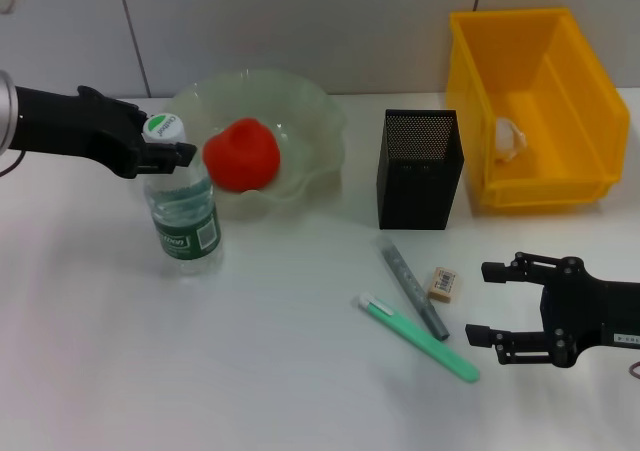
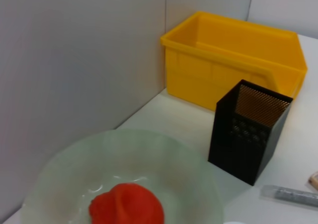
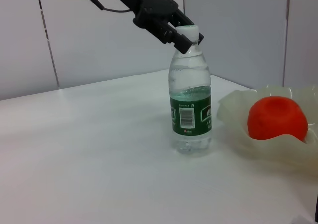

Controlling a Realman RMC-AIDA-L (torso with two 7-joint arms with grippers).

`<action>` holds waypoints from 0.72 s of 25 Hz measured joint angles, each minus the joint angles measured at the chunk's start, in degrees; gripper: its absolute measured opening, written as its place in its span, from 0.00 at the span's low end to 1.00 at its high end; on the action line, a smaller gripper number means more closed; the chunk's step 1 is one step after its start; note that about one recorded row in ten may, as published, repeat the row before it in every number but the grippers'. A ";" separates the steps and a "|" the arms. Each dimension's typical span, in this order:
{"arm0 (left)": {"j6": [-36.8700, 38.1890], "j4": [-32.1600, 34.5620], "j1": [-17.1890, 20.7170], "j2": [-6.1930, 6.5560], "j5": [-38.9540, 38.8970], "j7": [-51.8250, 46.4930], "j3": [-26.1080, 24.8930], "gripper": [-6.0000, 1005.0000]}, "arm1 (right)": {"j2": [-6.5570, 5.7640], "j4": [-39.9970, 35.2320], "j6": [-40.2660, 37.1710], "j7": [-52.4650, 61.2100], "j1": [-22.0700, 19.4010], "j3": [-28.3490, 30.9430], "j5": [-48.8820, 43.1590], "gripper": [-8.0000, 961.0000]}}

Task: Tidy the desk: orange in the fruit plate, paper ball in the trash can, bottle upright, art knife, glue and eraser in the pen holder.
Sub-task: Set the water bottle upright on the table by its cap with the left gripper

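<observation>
The left hand is clamped on the cap of the bottle, upright at nine o'clock on the tabletop. Letting go looks next. The right hand, fingers apart, waits beside the eraser.

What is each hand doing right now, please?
Left hand: closed on the upright bottle, at its cap.
Right hand: open, holding nothing.

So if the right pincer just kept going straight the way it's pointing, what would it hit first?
The right pincer, open, points toward the robot's left across the desk. Probably the green art knife first, near its lower end; the eraser lies slightly farther back, though depth is unclear.
</observation>
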 joint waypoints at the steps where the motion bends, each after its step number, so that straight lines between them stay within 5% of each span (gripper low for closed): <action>1: -0.33 0.00 0.12 0.00 0.03 0.04 0.00 0.50 | 0.00 0.00 0.00 0.00 -0.01 0.00 0.00 0.85; 18: -2.88 -0.58 0.53 0.18 0.94 0.15 0.54 0.53 | 0.09 0.00 0.01 0.00 0.03 0.53 0.16 0.85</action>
